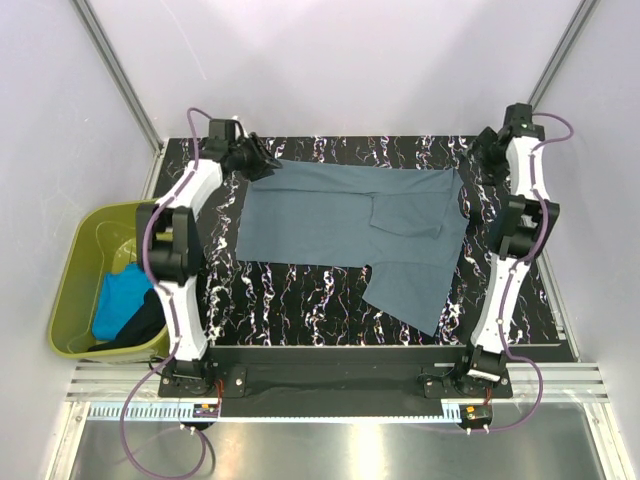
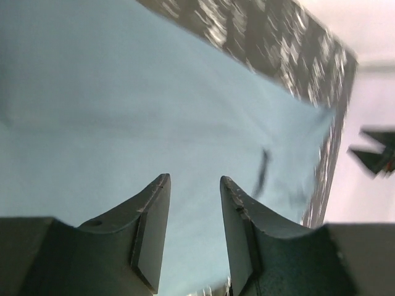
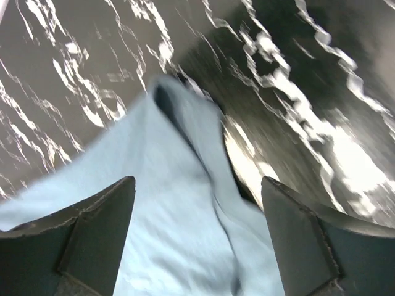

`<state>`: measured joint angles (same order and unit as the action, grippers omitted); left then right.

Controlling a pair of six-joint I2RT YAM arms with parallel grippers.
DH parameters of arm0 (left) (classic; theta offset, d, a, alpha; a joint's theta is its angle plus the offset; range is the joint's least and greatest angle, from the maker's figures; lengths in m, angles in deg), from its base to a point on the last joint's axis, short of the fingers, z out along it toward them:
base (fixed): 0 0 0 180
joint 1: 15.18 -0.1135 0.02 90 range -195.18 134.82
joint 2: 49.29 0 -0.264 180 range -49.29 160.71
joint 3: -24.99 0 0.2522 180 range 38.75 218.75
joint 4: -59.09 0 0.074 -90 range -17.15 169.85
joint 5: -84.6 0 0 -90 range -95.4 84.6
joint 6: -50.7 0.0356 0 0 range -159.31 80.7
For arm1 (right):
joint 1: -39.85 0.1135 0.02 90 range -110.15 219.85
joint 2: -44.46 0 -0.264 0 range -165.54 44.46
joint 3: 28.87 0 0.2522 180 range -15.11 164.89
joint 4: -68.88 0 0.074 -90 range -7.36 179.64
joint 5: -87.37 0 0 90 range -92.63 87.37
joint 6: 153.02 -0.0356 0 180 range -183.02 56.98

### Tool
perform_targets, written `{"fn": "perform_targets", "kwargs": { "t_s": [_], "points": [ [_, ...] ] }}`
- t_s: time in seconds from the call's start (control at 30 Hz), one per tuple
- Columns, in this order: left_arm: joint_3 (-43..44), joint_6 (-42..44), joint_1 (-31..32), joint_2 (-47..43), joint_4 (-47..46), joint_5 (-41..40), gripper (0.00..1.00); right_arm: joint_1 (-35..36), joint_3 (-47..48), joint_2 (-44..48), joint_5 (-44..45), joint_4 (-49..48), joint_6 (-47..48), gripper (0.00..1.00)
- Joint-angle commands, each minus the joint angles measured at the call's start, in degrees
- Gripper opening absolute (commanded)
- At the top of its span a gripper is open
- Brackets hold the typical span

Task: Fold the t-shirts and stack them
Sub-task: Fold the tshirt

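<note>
Slate grey-blue t-shirt (image 1: 350,225) spread out, seemingly barely folded; nothing stacked.
Left gripper (image 2: 194,177) part-open, right gripper (image 3: 197,179) wide, both empty; turquoise t-shirt (image 1: 118,295) and black t-shirt (image 1: 140,328) lie in the olive tub (image 1: 75,290).

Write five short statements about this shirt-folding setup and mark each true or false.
1. The grey-blue t-shirt lies on the marbled table. True.
2. The turquoise t-shirt is spread on the table. False: it lies crumpled in the olive-green tub.
3. The right gripper has its jaws wide apart with no cloth clamped between them. True.
4. The tub stands off the table's right side. False: it stands off the left side, beside the left arm.
5. The black t-shirt is in the tub next to the turquoise one. True.
</note>
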<state>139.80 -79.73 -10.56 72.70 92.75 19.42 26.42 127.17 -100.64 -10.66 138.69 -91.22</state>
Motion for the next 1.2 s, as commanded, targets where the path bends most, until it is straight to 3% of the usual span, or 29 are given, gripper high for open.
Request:
{"fn": "perform_targets", "kwargs": {
  "t_s": [0.0,0.1,0.27,0.37,0.47,0.63,0.67,0.83,1.17],
  "points": [
    [-7.70,5.70,3.19,-10.27,2.60,-2.23,0.42,-0.46,-5.14,10.96,2.77,6.88,5.52,0.90],
    [-15.17,7.37,5.74,-16.34,2.51,0.22,0.42,-0.37,-20.06,19.56,-3.11,3.03,5.97,0.92],
    [-26.32,8.44,11.88,-23.11,-3.01,6.82,0.42,-0.45,-51.15,36.34,-17.79,-18.76,5.71,0.88],
    [-28.19,5.37,15.22,-22.60,-10.39,9.19,0.45,-0.46,-61.72,39.88,-22.10,-26.68,4.66,0.72],
    [-24.18,3.34,18.65,-17.51,-13.22,9.90,0.50,-0.46,-68.51,41.38,-24.21,-31.08,4.12,0.72],
    [-19.85,-5.26,22.62,-7.50,-24.60,6.57,0.49,-0.46,-74.24,42.53,-24.75,-35.21,4.91,0.69],
    [-18.19,-7.98,23.75,-5.82,-25.86,6.21,0.48,-0.46,-75.82,42.79,-24.58,-36.09,4.74,0.64],
    [-10.02,-10.81,26.57,3.15,-27.10,3.49,0.45,-0.46,-77.77,40.95,-26.77,-40.93,4.04,0.54],
    [-2.80,-13.10,27.90,10.98,-26.58,-0.56,0.43,-0.45,-77.59,38.05,-28.79,-43.40,3.07,0.49]
  ]
}}
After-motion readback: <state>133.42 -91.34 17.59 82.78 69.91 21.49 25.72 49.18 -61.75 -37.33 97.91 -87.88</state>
